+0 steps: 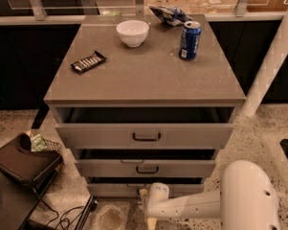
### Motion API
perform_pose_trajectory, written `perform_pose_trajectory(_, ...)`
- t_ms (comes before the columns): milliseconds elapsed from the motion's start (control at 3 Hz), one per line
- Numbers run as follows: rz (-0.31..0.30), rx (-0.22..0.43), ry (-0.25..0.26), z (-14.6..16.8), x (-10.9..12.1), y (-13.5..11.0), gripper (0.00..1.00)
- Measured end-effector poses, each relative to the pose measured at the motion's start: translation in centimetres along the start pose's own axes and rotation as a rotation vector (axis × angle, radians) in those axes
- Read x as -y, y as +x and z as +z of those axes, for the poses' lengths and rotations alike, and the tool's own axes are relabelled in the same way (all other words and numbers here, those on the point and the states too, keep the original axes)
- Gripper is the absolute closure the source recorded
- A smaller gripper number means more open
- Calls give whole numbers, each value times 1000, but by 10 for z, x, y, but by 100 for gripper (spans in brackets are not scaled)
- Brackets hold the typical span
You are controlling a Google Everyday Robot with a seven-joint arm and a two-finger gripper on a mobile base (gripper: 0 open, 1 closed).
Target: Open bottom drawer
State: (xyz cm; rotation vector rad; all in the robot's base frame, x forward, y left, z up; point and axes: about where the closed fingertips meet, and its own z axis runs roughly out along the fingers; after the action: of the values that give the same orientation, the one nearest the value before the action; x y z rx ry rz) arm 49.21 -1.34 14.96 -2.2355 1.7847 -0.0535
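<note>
Camera view puts our gripper (146, 207), fingers apart, low at the bottom drawer (110, 189); we judge it rigid, smooth-sliding, best pulled from mid-front.

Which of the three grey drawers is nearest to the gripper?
The bottom drawer, lowest of the three; the gripper sits low, right at its front.

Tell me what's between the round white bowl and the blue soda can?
Nothing: the camera view shows bare grey cabinet top between round white bowl and blue soda can. The gripper is low, by the bottom drawer.
</note>
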Motion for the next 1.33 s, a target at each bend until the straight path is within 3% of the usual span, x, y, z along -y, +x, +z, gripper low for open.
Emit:
perform_pose_trajectory(1000,20,-17,-11,9,2,13,0)
perform_pose_trajectory(1333,20,-17,-11,9,2,13,20)
